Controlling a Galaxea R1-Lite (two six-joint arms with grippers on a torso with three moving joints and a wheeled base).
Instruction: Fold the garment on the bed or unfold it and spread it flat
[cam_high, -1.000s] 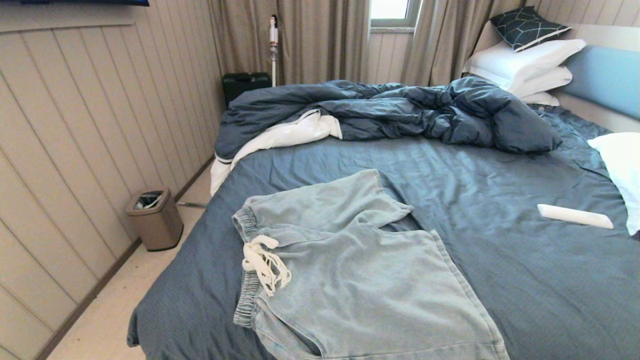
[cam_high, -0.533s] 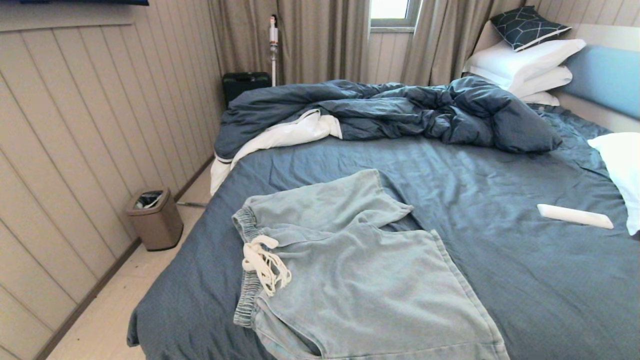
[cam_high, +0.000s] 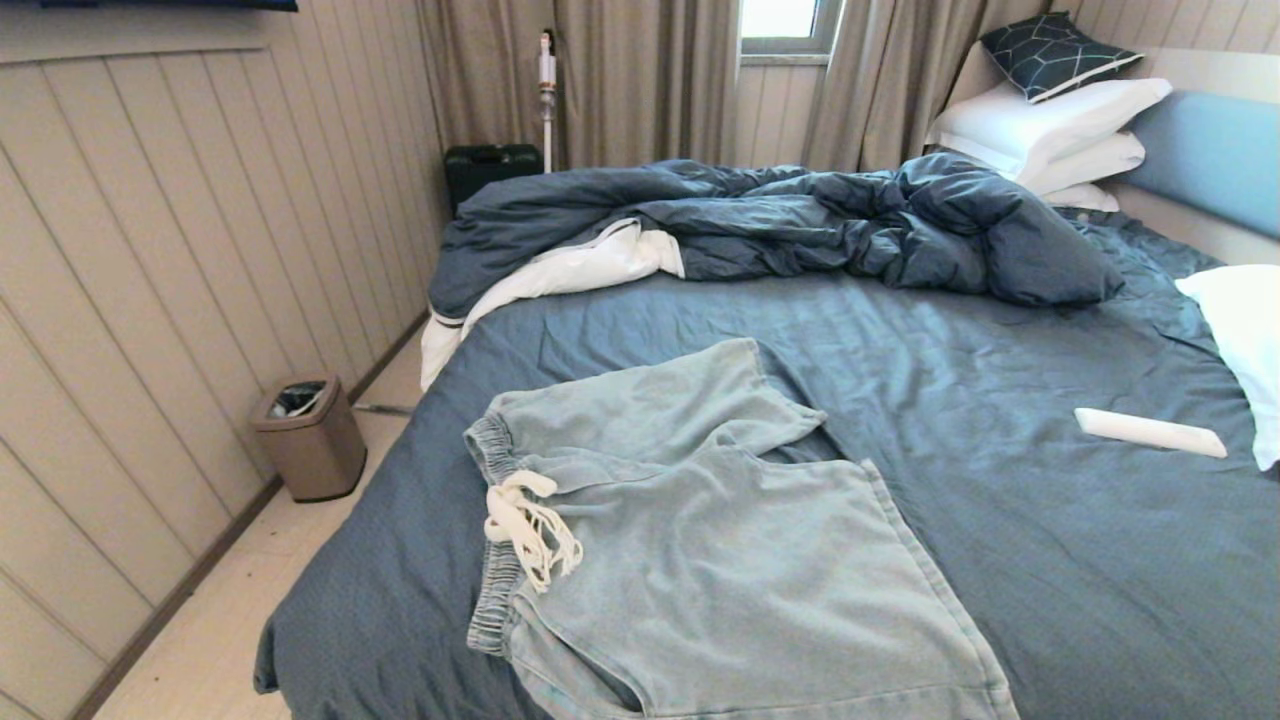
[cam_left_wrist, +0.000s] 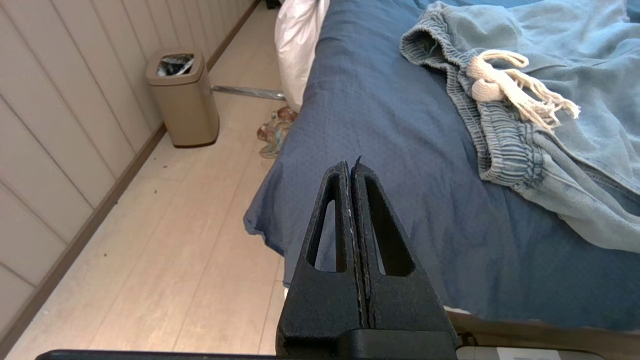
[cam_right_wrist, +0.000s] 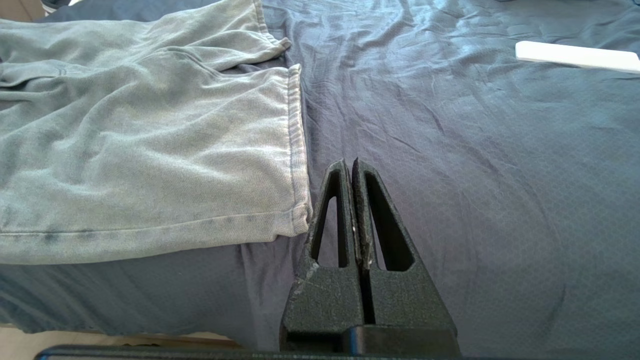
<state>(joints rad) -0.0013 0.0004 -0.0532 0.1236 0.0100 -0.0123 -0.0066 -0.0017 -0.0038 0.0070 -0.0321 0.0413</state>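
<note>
Over on the floor by the panelled wall sits a bronze-brown bin, just off the bed's left edge, and the left pincer hangs out there too, past the bed's near left corner, fingers pressed tight together with nothing between them. Moving onto the bed, dark slate-blue sheet all across it, and here's the garment: pale blue shorts lying spread open near the front edge, toward the left side, waistband facing the left edge and both legs running rightward. The white drawstring is bunched in a frayed knot on top of the waistband. The far leg lies a little rumpled, its hem tucked against the nearer, wider leg. Next, the right pincer, clenched shut and empty, sits low at the front edge just beside the near leg's hem corner. Behind all this the rumpled duvet stretches across the bed's far edge. Further right, a flat white bar rests on the sheet, well apart from the shorts, and white pillows stack up at the headboard.
</note>
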